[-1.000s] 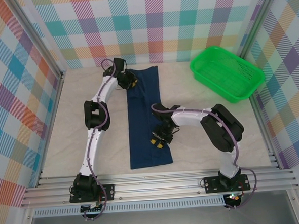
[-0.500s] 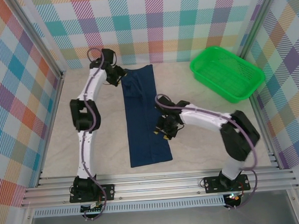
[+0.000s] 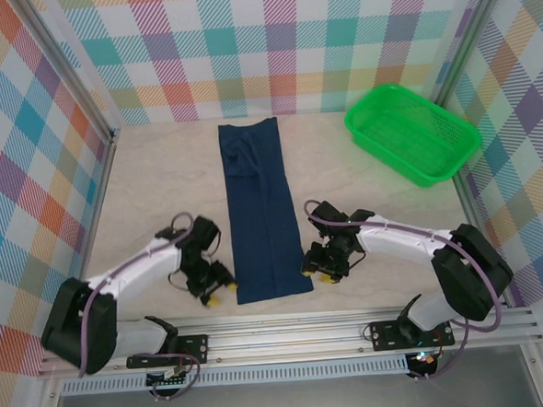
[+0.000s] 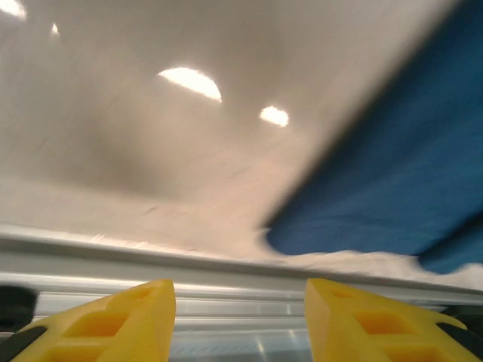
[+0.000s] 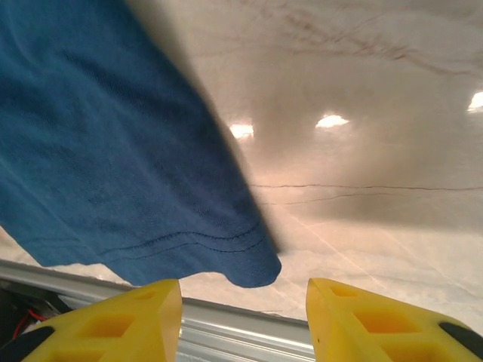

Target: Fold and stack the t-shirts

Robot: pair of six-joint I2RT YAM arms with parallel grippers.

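Observation:
The dark navy t-shirt lies flat as a long narrow strip running from the back wall toward the front rail. My left gripper sits low on the table just left of the strip's near left corner, open and empty. My right gripper sits just right of the near right corner, also open and empty. In the left wrist view the t-shirt lies up and to the right of my left gripper. In the right wrist view the hemmed corner of the t-shirt ends just ahead of my right gripper, between the spread fingers.
A green plastic basket stands at the back right. The aluminium front rail runs close to the near side of both grippers. Checked walls close in the table on three sides. Bare tabletop lies on both sides of the strip.
The left arm swung from the shirt's far end back to the near left corner. The right gripper moved off the cloth to the near right corner. Both jaws opened and let go.

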